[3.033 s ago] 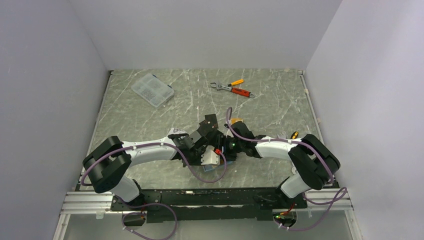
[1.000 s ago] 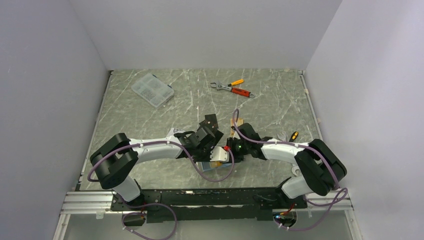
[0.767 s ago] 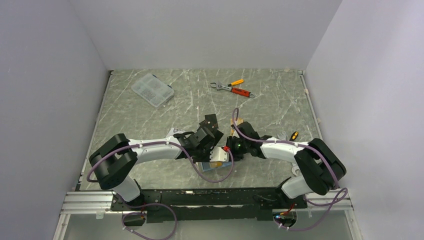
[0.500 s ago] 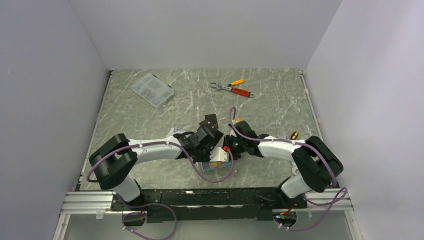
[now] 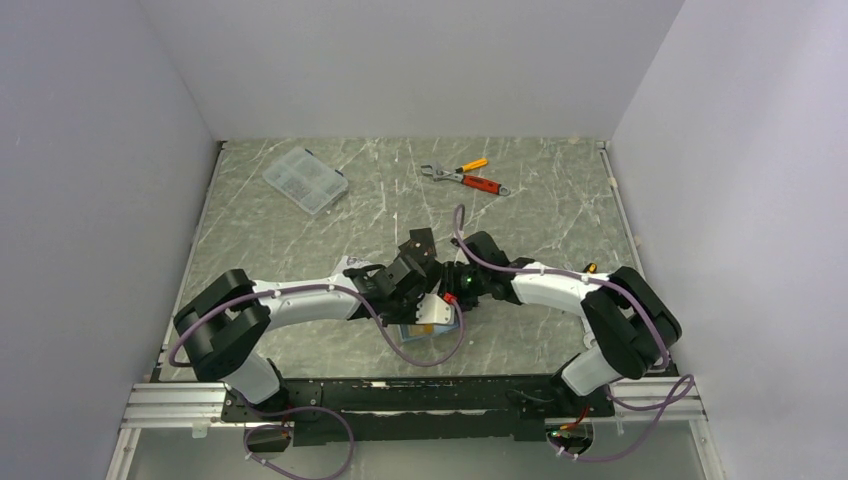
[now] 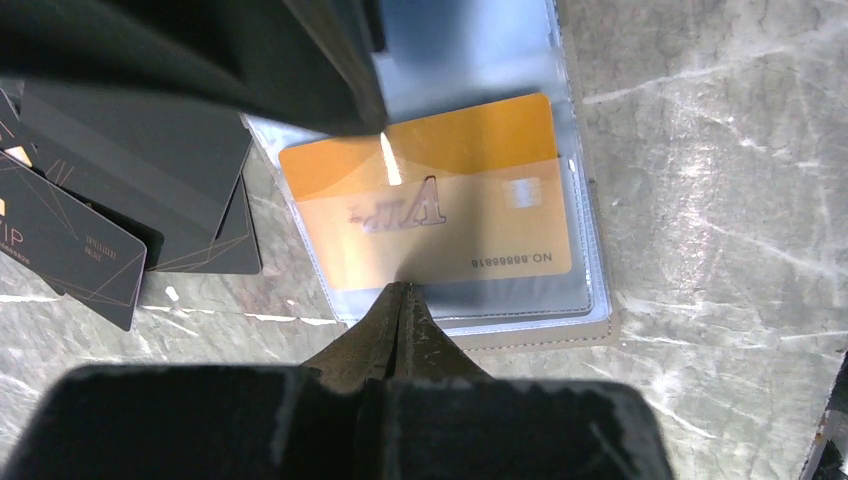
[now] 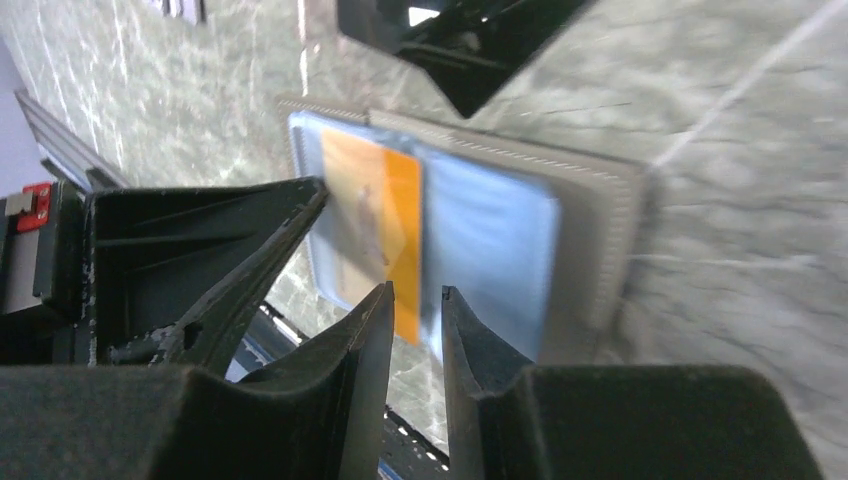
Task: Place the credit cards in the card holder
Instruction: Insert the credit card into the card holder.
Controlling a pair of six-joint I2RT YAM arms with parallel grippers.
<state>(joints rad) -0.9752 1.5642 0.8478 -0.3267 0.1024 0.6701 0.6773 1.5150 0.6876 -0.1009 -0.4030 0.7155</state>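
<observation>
Swung in toward the left arm, the right pincer [image 7: 415,300] hovers narrowly parted and empty over the open card holder [image 6: 592,250]. Clenched, the left pincer [image 6: 400,292] tips at its left edge. An orange card [image 6: 430,215] sits half-slotted, black cards [image 6: 130,190] lie just beside at 12 o'clock, and bare surface [image 6: 720,150] lies at 3.

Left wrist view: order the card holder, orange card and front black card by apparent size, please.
1. card holder
2. orange card
3. front black card, but the frame edge cuts it off, so its place below the orange card is unsure.
</observation>
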